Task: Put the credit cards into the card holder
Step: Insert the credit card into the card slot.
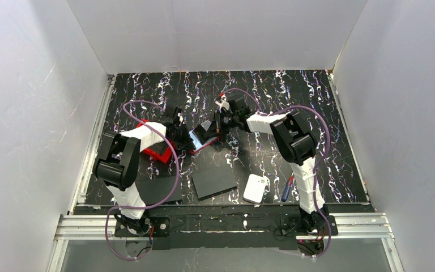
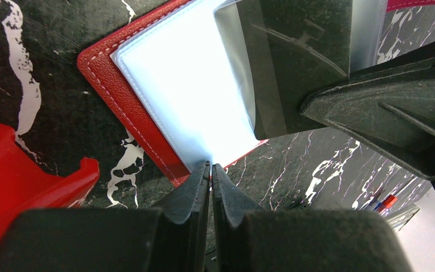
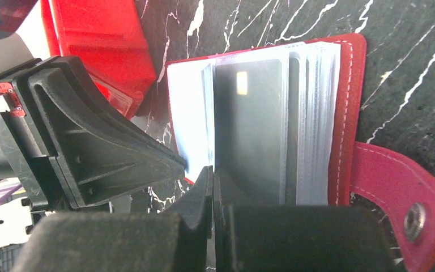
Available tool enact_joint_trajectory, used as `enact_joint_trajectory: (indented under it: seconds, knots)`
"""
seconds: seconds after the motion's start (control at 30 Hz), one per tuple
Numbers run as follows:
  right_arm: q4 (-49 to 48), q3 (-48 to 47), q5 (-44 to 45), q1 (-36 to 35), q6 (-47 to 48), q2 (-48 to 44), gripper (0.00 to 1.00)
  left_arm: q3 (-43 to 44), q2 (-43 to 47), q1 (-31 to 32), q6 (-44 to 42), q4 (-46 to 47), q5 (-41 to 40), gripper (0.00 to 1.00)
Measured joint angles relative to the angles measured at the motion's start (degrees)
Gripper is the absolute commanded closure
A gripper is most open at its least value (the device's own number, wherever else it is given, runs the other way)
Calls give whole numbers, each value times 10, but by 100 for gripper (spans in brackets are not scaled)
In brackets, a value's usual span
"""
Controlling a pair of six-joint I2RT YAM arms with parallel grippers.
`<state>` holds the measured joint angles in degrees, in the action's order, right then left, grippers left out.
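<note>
Grey credit card, pinched at its near end by the shut right jaws, points lengthwise into the card holder, whose clear page the left jaws pinch

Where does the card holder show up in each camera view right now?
Top view: card holder lies open mid-table, just right of the red bin.
Left wrist: card holder fills the upper middle; bin at lower left.
Right wrist: card holder centre right, a grey card among its sleeves; bin at upper left.
Shared landmark: the red bin.
</note>
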<state>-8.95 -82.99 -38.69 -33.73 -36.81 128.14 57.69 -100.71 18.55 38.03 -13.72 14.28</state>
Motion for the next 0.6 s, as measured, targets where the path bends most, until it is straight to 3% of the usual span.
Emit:
enact_joint_trajectory:
  seconds: [0.6]
  knots:
    - [84,-41,14,4,92,0,99,-4,4,0,-10,0,-2,95]
